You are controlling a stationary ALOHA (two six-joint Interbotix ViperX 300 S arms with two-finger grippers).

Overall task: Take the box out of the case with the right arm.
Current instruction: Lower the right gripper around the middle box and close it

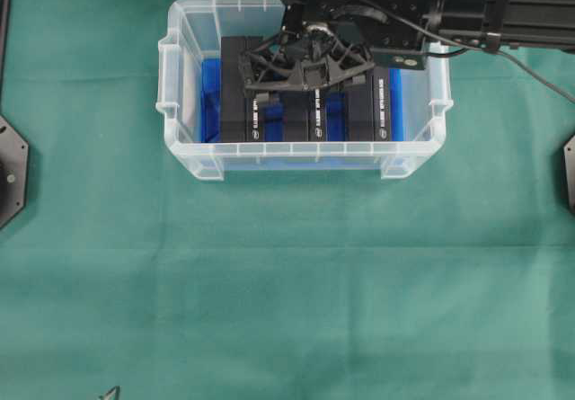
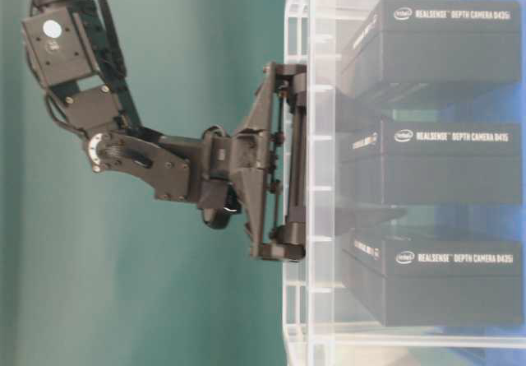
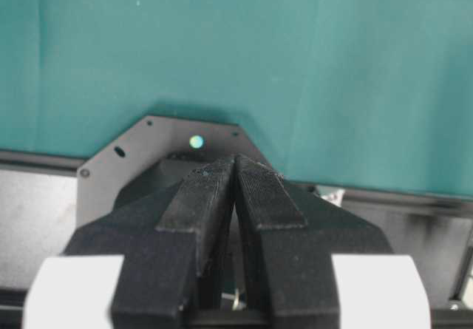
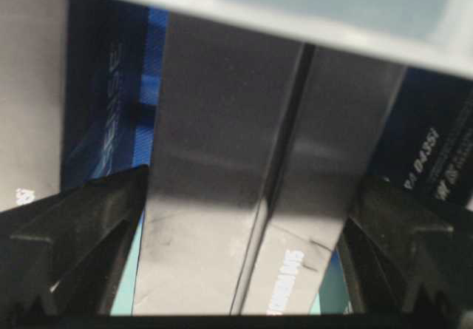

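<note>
Now our right gripper (image 1: 305, 75) hangs wide open inside the case (image 1: 182, 76), fingers straddling the middle RealSense box (image 4: 244, 188) directly beneath. We should descend straight, keep both fingers clear of neighbouring boxes, then close squarely on its sides.

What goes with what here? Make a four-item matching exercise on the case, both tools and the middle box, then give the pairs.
Column one:
1. case
2. right tool
3. left tool
4. middle box

Column two:
A. shut, away from the case, over the black plate at the cloth's edge
B. open, reaching down inside the case
C. clear plastic, resting on the green cloth
D. black, standing between two others like it

Pairs: 1-C, 2-B, 3-A, 4-D
</note>
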